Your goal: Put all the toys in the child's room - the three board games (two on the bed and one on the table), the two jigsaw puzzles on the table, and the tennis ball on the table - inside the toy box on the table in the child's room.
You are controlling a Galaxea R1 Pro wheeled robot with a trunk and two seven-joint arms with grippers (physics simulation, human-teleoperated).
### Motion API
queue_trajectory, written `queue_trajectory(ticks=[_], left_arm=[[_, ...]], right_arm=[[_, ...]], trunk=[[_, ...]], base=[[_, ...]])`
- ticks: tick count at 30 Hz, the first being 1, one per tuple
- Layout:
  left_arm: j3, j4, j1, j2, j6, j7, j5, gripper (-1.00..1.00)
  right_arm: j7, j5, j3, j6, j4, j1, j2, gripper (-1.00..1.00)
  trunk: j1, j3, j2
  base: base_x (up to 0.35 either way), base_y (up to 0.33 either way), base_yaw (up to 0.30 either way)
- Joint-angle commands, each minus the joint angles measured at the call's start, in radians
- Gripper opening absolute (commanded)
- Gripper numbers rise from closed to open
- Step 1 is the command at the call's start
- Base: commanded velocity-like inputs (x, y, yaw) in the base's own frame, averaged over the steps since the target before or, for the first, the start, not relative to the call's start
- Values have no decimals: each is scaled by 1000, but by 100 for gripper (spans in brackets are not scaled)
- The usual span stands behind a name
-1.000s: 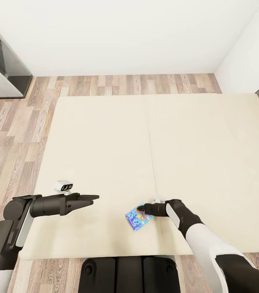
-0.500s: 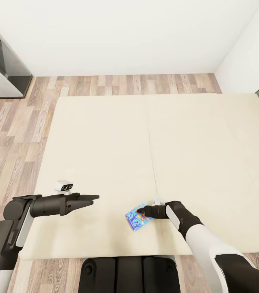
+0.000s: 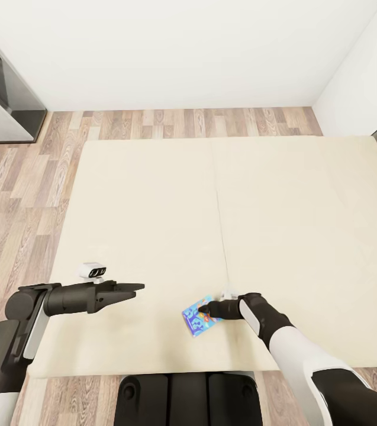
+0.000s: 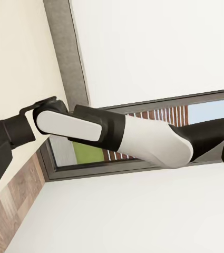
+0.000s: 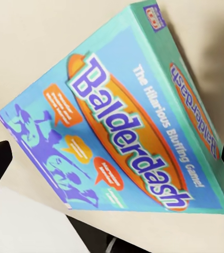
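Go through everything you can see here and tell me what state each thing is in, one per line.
Board game: tilted, near the bed's front edge, lid closed, at the right gripper.
Right gripper: on the board game's edge; grip cannot be judged.
Left gripper: held over the bed, holding nothing, fingers apart.
Bed: flat cream top.

right tool (image 3: pixel 207 308) tips hidden over the board game (image 3: pixel 196 320); grip unclear
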Motion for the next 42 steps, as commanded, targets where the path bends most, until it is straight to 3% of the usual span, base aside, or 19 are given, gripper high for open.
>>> queue_trajectory(ticks=[1,42], left_arm=[[0,0,0,0,11,-4,-1,100],[1,0,0,2,10,-4,-1,100]], right_arm=[[-3,-10,8,5,-1,0,-1,100],[-3,-10,14,-17,0,0,0,100]], trunk=[[1,-1,-1],[1,-1,-1]], base=[[0,0,0],[0,0,0]])
